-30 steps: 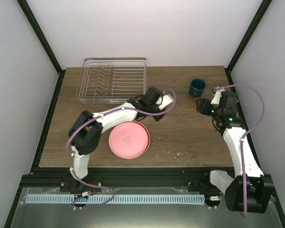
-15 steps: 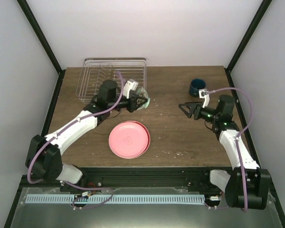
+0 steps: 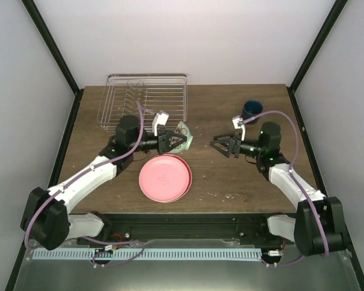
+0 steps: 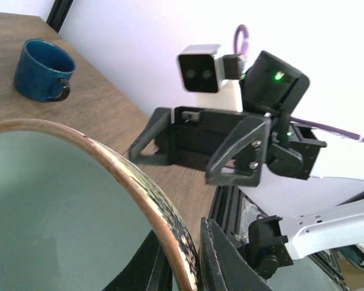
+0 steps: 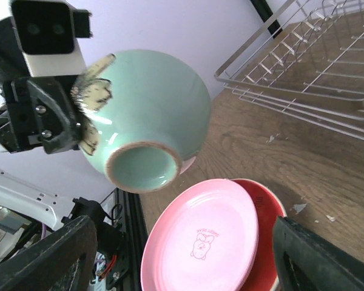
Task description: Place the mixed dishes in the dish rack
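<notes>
My left gripper is shut on the rim of the small pale mint-green bowl and holds it tilted above the table, just in front of the dish rack. In the left wrist view the fingers pinch the bowl's patterned rim. My right gripper is open and empty, pointing at the bowl from the right, apart from it. The right wrist view shows the bowl's underside. The pink plate lies on the red-and-teal floral plate. The dark blue cup stands at the back right. The lime-green plate is hidden.
The silver wire rack stands at the back left with nothing in it, and shows in the right wrist view. The cup also shows in the left wrist view. Black frame posts and white walls close in the wooden table.
My left arm has swung back to the left and now carries the bowl near the rack's front right corner. My right arm has reached left towards the bowl with its jaws open.
</notes>
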